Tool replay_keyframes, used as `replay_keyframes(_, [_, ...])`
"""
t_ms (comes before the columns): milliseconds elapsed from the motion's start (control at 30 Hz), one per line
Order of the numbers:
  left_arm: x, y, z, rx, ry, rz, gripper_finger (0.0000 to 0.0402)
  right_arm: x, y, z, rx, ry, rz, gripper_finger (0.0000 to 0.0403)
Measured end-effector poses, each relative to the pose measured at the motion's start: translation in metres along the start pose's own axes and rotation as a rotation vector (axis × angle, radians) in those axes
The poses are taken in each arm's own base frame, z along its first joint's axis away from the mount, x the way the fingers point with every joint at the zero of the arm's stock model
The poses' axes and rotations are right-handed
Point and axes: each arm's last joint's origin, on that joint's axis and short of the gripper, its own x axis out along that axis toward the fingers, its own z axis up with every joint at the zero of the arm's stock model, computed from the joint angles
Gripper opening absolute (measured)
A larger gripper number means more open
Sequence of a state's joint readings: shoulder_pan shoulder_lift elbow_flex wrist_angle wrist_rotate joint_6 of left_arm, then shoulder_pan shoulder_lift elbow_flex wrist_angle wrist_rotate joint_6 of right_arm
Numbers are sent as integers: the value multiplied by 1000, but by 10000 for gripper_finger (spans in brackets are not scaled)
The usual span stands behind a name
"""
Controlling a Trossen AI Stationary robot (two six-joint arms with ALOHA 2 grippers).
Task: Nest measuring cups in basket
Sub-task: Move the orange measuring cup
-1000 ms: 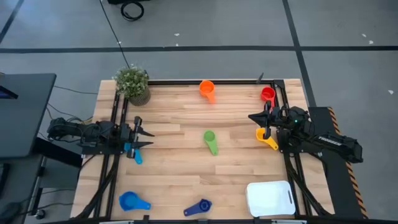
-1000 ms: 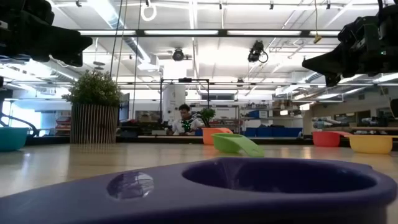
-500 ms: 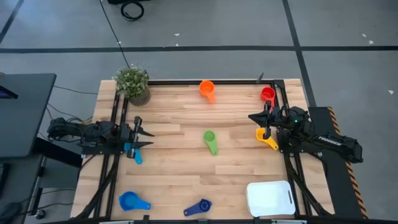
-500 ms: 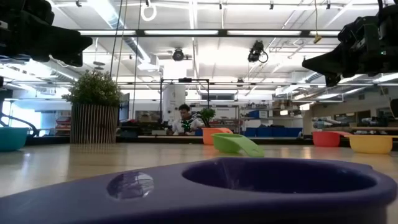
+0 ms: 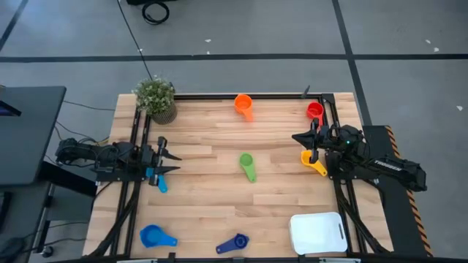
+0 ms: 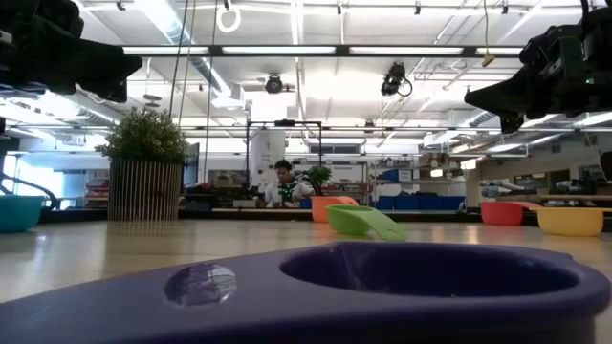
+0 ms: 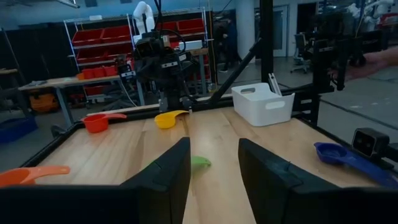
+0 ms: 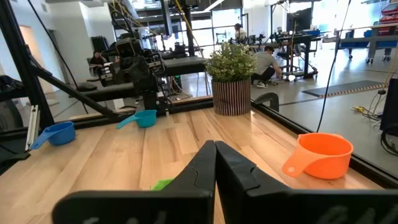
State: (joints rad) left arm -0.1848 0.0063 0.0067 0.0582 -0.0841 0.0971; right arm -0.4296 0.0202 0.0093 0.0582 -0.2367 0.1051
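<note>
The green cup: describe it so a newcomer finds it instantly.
Start from the wooden table and go to its middle, between the two arms. The green cup lies there alone, handle pointing toward the near edge. It is the only green cup and the only one away from the edges.

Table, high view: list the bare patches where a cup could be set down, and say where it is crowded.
Free: the wood between the green cup and the left gripper; the stretch between the green cup and the dark blue cup; the strip between the orange cup and the red cup. Crowded: the right edge, where the right gripper, the yellow cup and the red cup cluster.
</note>
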Motion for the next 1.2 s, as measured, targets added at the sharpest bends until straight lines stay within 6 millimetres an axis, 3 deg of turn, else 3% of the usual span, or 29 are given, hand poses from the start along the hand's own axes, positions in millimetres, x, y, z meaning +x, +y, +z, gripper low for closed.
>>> replay_keyframes(400, [0, 0, 1, -131, -6, 5, 142, 0, 1, 7, 13, -74, 9, 16])
replay_keyframes(767, [-1, 6, 8, -141, -45, 193, 142, -3, 3, 25, -6, -243, 27, 16])
replay_keyframes(967, [-9, 11, 36, -142, -50, 233, 142, -8, 5, 46, -15, -176, -62, 16])
replay_keyframes(1200, [-22, 16, 72, -137, 10, 235, 142, -20, 10, 92, -37, -12, -139, 16])
